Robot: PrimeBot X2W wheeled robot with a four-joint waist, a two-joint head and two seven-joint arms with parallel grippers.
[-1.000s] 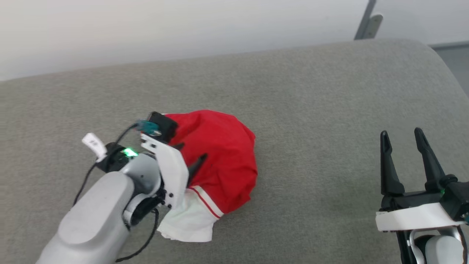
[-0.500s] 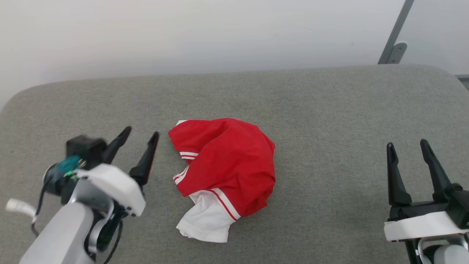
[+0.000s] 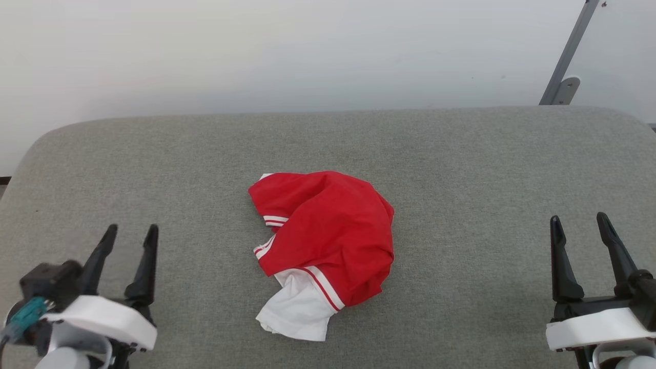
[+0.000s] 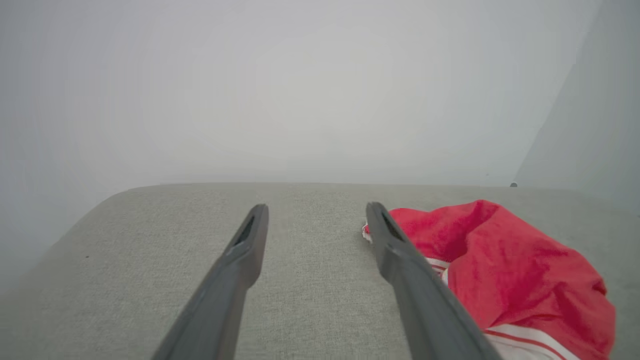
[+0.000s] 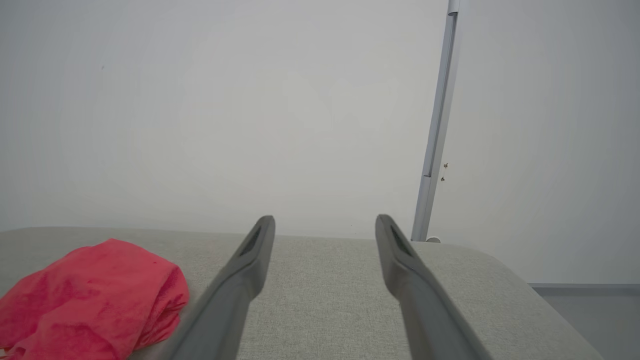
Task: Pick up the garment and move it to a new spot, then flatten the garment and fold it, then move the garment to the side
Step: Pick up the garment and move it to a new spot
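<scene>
Claws: both sat nearest the camera at the bench's near edge, fingers pointing away from the robot.
Left claw: jaws were spread wide with nothing between them and touched nothing; it was well apart from the garment, on its left.
Right claw: likewise spread wide and empty, well apart on the garment's right.
Garment: a red shirt lay crumpled in a loose heap at the bench's middle, between the two claws; a white sleeve end with red-and-white stripe trim spilled toward the near side.
Handling: it looked light, soft and limp, likely to sag and bunch when lifted; not fragile.
Hold point: the white sleeve end, or a raised red fold on top, seemed the easiest pinch.
Bench: grey fabric, with rounded far corners.
Wall: plain and pale, with a grey metal strut at the far right.
</scene>
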